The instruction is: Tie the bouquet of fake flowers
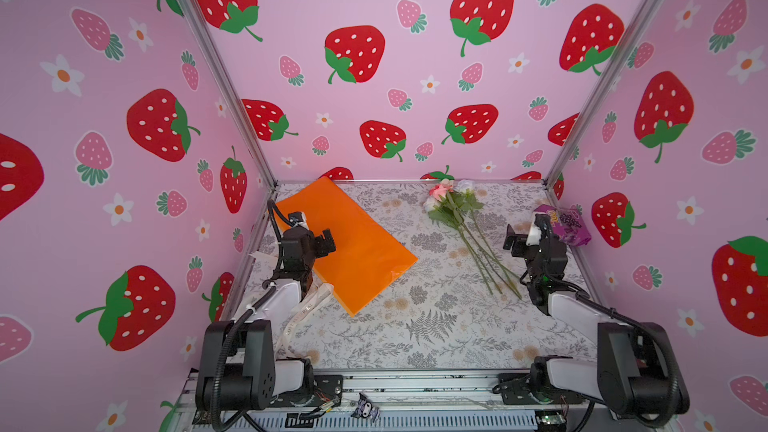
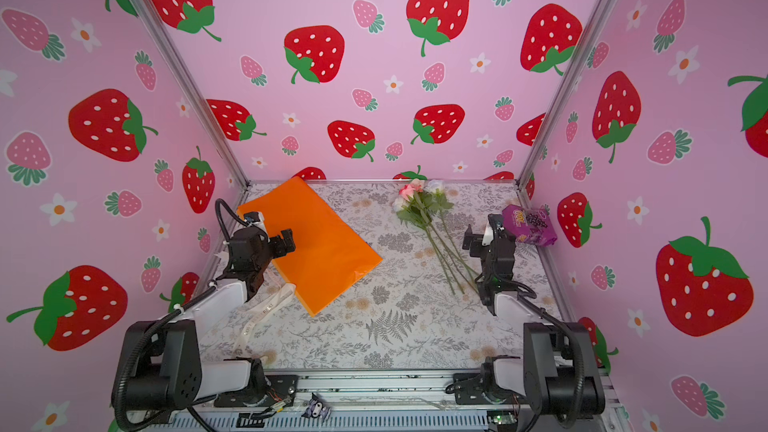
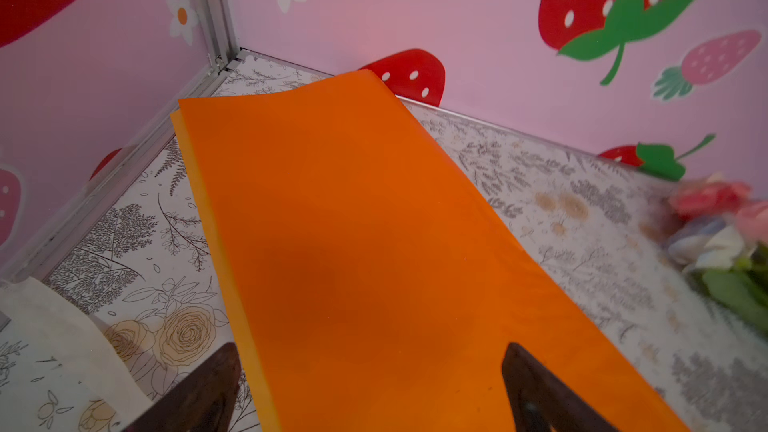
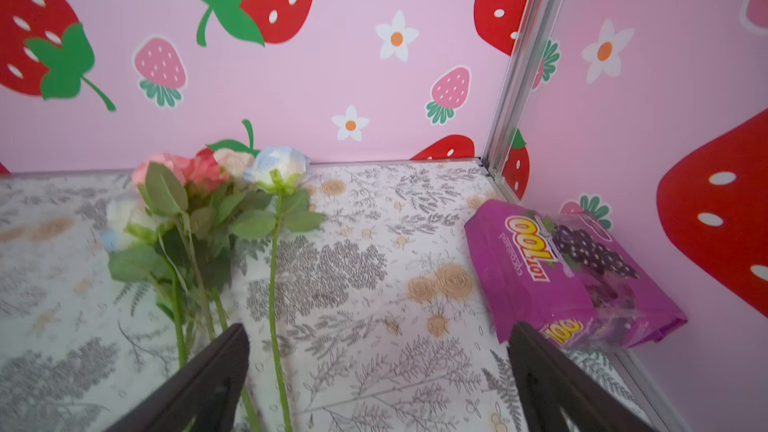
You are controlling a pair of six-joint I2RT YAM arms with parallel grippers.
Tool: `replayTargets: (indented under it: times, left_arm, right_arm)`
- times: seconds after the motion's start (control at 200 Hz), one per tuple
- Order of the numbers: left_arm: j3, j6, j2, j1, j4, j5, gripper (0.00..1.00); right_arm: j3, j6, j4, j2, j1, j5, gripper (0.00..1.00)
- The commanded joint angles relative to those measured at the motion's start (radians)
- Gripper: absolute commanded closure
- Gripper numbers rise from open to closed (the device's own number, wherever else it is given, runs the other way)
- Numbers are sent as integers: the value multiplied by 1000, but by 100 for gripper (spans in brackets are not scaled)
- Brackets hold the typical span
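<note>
With the desk point(image 1: 419, 338) read like a clock in both top views, 6 nearest and 12 at the back wall point(image 1: 395, 89), a cream ribbon point(image 1: 309, 307) with letters on it lies loose near 8 o'clock. It is partly under the left arm point(image 1: 278, 297) and right beside the near edge of the orange paper point(image 1: 357, 251). The left claw point(image 1: 326, 243) is over the paper's 9 o'clock side, its jaws wide apart with nothing in them. In the left wrist view only flat orange paper point(image 3: 353, 222) shows between the jaws of that claw point(image 3: 372, 349). The paper lies flat from the middle of the desk up to 11 o'clock, where its far corner reaches the wall. The right claw point(image 1: 513, 241) is at 3 o'clock, also wide apart and empty. The fake flowers point(image 1: 457, 218) lie loose on the desk near it, well apart from the paper. Their thin stem ends are near 4 o'clock, and the pink, white and pale blooms are at 1 o'clock, close to the back wall. A purple snack packet point(image 1: 567, 224) sits by the side wall point(image 1: 665, 209) at 2 o'clock.
</note>
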Motion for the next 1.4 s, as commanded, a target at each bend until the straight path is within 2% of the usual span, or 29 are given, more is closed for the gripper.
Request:
replayTargets:
  times: [0.0,0.065,0.185,0.275,0.405,0.795,1.066,1.151,1.241,1.396]
  left_arm:
    - [109,-200,48,5,-215,237,3]
    - [149,-211,96,-23,-216,343,7]
    - [259,-182,200,-110,-337,360,8]
    - [341,-148,291,-186,-426,320,9]
    - [404,-169,399,-256,-509,244,11]
    - [416,-222,576,-393,-541,260,16]
    - [370,-247,609,-580,-487,316,17]
    - [356,-261,615,-637,-484,304,18]
    - [325,-291,623,-687,-430,352,18]
    - [309,-328,635,-789,-362,355,19]
  right_arm:
    - [52,142,-354,-38,-3,-132,0]
    - [63,195,-387,-41,-4,-235,0]
    - [79,267,-381,-5,-4,-477,0]
    - [81,322,-336,42,1,-610,0]
    - [90,355,-307,103,17,-683,0]
    - [105,379,-340,146,72,-674,1]
    - [136,356,-377,181,186,-585,0]
    - [147,350,-389,206,213,-571,3]
    - [149,349,-398,221,234,-551,6]
    - [122,374,-404,209,241,-447,10]
